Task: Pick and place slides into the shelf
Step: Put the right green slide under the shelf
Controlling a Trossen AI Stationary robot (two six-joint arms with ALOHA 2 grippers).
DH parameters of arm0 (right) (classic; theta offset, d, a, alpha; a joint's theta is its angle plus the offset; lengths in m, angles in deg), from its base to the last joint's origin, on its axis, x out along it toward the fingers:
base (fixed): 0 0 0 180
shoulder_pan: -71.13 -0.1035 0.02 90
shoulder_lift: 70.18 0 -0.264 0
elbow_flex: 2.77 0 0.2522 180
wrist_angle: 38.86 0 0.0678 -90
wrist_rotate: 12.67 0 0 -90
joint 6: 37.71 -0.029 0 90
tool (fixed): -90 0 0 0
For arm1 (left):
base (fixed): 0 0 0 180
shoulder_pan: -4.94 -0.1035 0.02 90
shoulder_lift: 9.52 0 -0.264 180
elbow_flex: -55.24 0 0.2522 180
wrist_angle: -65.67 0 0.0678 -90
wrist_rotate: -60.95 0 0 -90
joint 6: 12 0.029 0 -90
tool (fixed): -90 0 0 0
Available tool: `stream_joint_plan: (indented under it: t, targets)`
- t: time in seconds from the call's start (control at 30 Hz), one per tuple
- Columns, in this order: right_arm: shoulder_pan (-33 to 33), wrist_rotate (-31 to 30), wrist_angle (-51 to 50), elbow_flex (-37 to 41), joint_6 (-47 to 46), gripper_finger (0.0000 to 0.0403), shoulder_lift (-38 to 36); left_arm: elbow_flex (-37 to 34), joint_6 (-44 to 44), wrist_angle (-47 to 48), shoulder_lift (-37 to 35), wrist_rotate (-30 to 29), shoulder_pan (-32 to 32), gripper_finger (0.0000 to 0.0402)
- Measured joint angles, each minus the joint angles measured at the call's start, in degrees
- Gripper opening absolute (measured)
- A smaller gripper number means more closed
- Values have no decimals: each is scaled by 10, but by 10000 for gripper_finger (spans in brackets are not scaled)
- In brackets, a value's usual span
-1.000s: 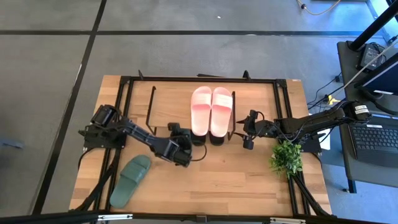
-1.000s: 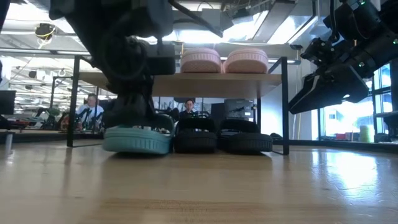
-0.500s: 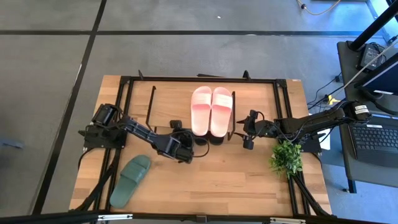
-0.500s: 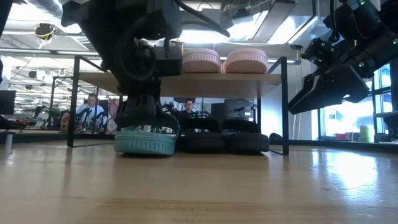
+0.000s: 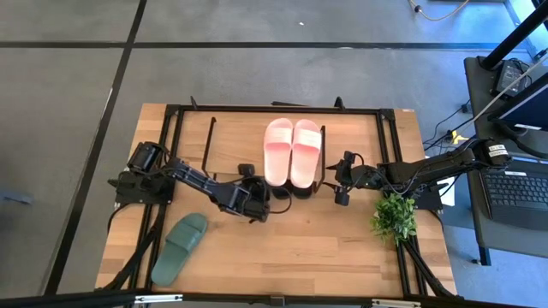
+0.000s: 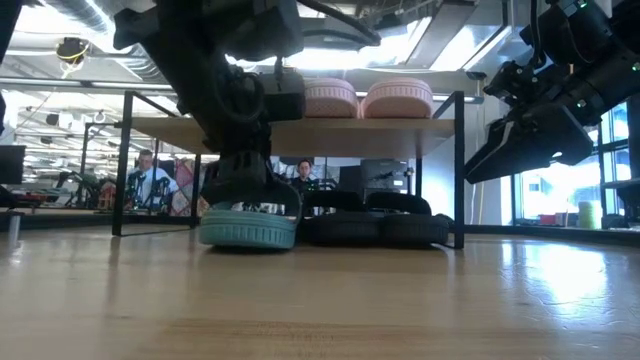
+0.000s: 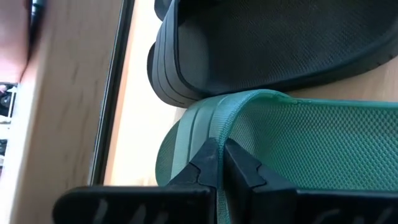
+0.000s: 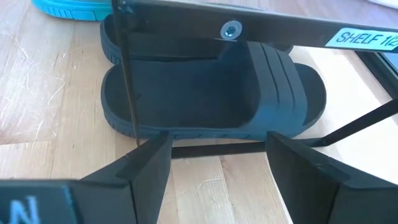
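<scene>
My left gripper [image 5: 254,204] is shut on a dark green slide [image 6: 248,228] at the shelf's near edge; in the high view the gripper hides that slide. Its mate [image 5: 180,248] lies flat on the table at the near left. Two pale pink slides [image 5: 291,152] lie on the shelf's top board [image 6: 180,125]. Two black slides [image 6: 375,227] stand under it, right of the held one. My right gripper [image 5: 342,182] is open and empty, just right of the shelf's wire side frame [image 8: 126,81], facing a black slide [image 8: 211,93]. My left gripper pinches the ribbed edge of the green slide's strap [image 7: 231,118] between its two shut fingers [image 7: 245,168]. It comes from above, slanting toward the shelf. The slide sits level, sole down [image 6: 248,236], at table height next to the black slide [image 7: 261,43].
A small potted plant [image 5: 393,216] stands at the table's right, near my right arm. The table's black frame [image 5: 274,109] runs round the shelf. Bare wood lies at the near middle [image 5: 291,248]. People sit in the room beyond the table [image 6: 150,180].
My left gripper has gone toward the table's right edge and a little toward the far edge, staying shut. The green slide has slid with it along the table, closer to the black slides under the shelf.
</scene>
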Motion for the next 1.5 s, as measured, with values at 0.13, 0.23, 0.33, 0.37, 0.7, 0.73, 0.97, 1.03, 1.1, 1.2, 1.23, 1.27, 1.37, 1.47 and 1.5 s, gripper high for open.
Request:
stream_joint_plan:
  t: [0.13,0.23,0.33,0.37,0.7,0.73,0.97,1.03,1.1,1.2,1.23,1.27,1.37,1.47,1.5]
  targets:
    - [0,0,0,0,0,259,0,0,9,-14,0,-1,0,1]
    - [0,0,0,0,0,259,0,0,9,-12,0,-2,0,1]
    - [0,0,-1,0,0,259,0,0,9,-12,0,-3,0,7]
    - [0,0,-2,0,0,259,0,0,9,-12,0,-3,0,14]
    - [0,0,-17,0,-4,259,0,0,12,-12,0,13,1,67]
    - [0,0,-17,0,-4,259,0,0,12,-12,0,13,1,69]
    - [0,0,-21,0,-18,259,0,0,11,-12,0,14,2,120]
    - [0,0,-26,0,-20,259,0,0,10,-12,-2,13,6,146]
    - [0,0,-29,0,-25,259,0,0,8,-10,-7,12,13,169]
    - [0,0,-32,0,-33,259,0,1,-1,-9,-28,15,28,192]
    - [0,0,-31,0,-33,259,0,1,-8,-11,-38,22,34,196]
    - [0,0,-32,0,-33,259,0,2,-17,-9,-49,35,41,199]
    - [0,0,-32,0,-33,259,0,2,-62,-12,-84,125,62,201]
    - [0,0,-31,0,-33,259,0,2,-148,-36,-118,268,77,199]
    - [0,0,-31,0,-33,259,0,2,-172,-55,-123,312,81,199]
